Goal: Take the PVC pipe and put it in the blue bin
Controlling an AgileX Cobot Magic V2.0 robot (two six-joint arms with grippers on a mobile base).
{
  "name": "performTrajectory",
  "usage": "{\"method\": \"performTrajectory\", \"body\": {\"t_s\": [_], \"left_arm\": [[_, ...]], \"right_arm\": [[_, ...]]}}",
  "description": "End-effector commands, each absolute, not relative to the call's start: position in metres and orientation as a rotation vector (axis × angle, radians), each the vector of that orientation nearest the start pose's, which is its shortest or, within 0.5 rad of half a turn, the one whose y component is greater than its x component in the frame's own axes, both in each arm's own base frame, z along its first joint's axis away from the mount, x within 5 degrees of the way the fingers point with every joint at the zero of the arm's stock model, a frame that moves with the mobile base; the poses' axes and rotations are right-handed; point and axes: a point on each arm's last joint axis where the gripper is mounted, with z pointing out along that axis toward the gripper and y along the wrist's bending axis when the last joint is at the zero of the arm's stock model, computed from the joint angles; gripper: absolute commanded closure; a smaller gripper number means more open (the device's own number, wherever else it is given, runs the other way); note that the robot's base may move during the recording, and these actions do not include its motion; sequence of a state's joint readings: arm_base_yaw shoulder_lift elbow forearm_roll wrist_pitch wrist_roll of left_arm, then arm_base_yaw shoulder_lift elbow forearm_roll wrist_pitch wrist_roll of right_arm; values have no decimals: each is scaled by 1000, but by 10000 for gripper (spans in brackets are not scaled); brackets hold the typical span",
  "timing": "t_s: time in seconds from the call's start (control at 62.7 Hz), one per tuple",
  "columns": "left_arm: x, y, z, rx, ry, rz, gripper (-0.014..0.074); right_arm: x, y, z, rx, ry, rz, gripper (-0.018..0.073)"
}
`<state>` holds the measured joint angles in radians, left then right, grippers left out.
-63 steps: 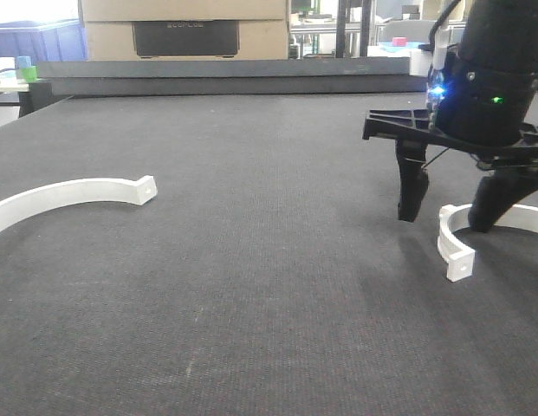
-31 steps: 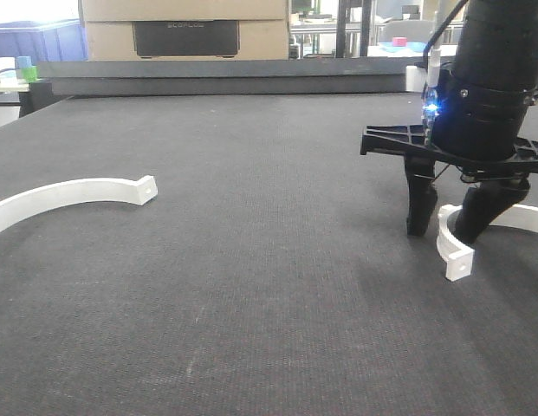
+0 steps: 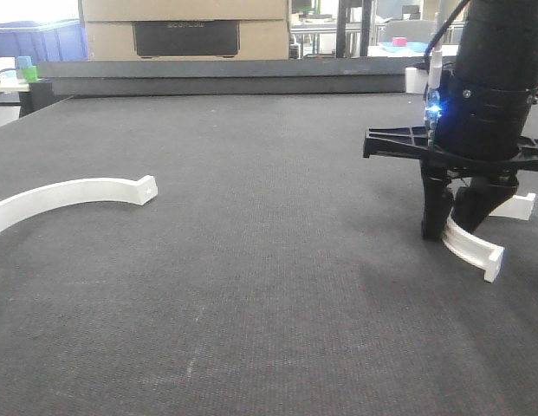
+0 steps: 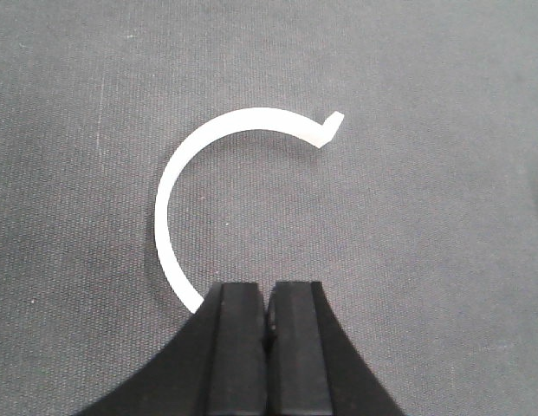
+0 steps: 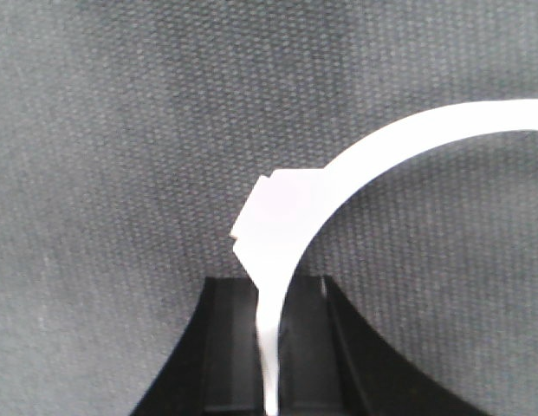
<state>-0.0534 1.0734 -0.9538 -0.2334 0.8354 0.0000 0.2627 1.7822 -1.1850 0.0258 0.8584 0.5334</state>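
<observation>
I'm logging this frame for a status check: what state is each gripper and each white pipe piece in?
right gripper: shut on the right pipe piece.
right pipe piece: clamped between the fingers.
left gripper: shut, nothing visible between its fingers.
left pipe piece: lying flat on the mat, not gripped.

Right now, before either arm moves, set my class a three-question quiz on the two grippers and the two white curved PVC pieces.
1. True or false: the right gripper is shut on a white curved PVC piece.
2. The left gripper is: A wide open; B shut, holding nothing; C shut on a blue cube.
3. What does the other white curved PVC piece rest on?
Key: 1 true; 2 B; 3 the dark grey mat.
</observation>
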Motion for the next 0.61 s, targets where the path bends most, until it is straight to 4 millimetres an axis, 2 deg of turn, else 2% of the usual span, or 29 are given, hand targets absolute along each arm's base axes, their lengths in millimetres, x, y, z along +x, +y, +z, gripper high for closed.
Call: {"method": "performTrajectory", "body": {"t_s": [0.0, 0.08, 0.223, 0.335, 0.463, 0.59], "left_arm": [[209, -27, 336, -55, 2424, -312, 708], [209, -27, 336, -56, 2420, -312, 708], [208, -27, 337, -49, 2450, -315, 708], [216, -27, 341, -27, 2514, -298, 708], [243, -26, 341, 11, 2655, -237, 708], [281, -22, 329, 37, 2752, -143, 708]], "right_arm": [[330, 89, 209, 319, 2939, 106, 727], [327, 89, 223, 204, 2921, 108, 727], [313, 85, 267, 25, 2795, 136, 727], [300, 81, 297, -97, 2690, 142, 727], [287, 78, 321, -113, 2603, 160, 727], [283, 77, 328, -111, 2572, 167, 727]]}}
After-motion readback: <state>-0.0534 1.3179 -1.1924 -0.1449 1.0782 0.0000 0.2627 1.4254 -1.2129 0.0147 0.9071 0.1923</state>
